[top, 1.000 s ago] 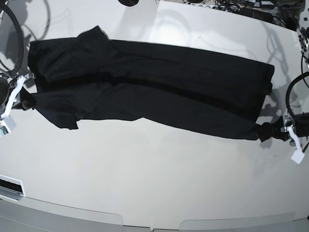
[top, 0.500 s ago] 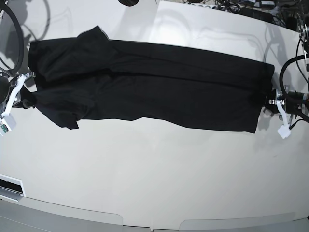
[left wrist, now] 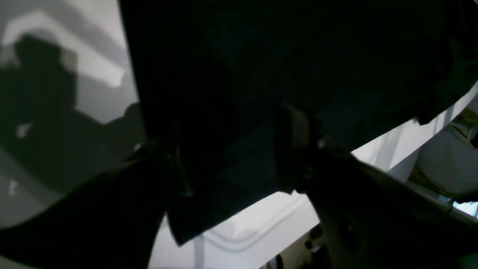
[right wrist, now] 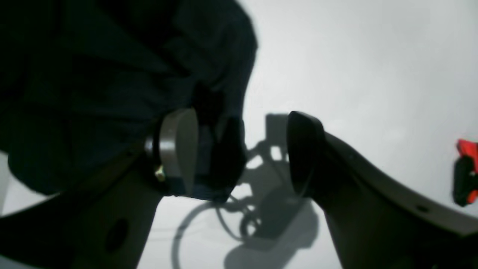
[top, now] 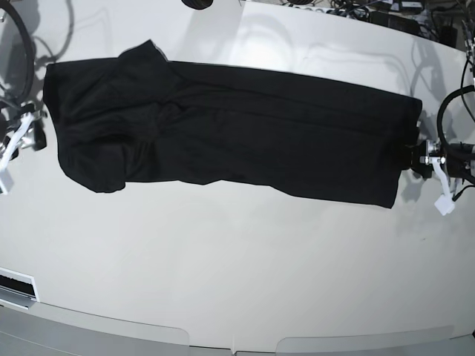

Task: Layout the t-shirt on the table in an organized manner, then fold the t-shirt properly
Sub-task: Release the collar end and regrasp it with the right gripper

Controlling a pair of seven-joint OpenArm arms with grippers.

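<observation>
The black t-shirt (top: 237, 126) lies stretched long across the white table (top: 237, 267), folded lengthwise, with its sleeve end bunched at the left. My left gripper (top: 418, 158) sits at the shirt's right end. In the left wrist view its jaws (left wrist: 235, 160) stand apart, and the t-shirt's (left wrist: 261, 56) edge lies loose between them. My right gripper (top: 34, 138) is just off the shirt's left end. In the right wrist view it (right wrist: 242, 149) is open, with a fold of the t-shirt (right wrist: 93, 74) lying below the left finger (right wrist: 179, 149) and bare table showing in the gap.
Cables (top: 371, 11) clutter the table's far right corner. A red and black object (right wrist: 466, 172) shows at the right edge of the right wrist view. The table's curved front edge (top: 230, 345) runs along the bottom, with a white slotted piece (top: 15, 285) at the front left.
Both grippers went from shut to open and let go of the shirt. The left arm carried the right-hand corner part way back toward the far edge. The left sleeve end settled flat.
</observation>
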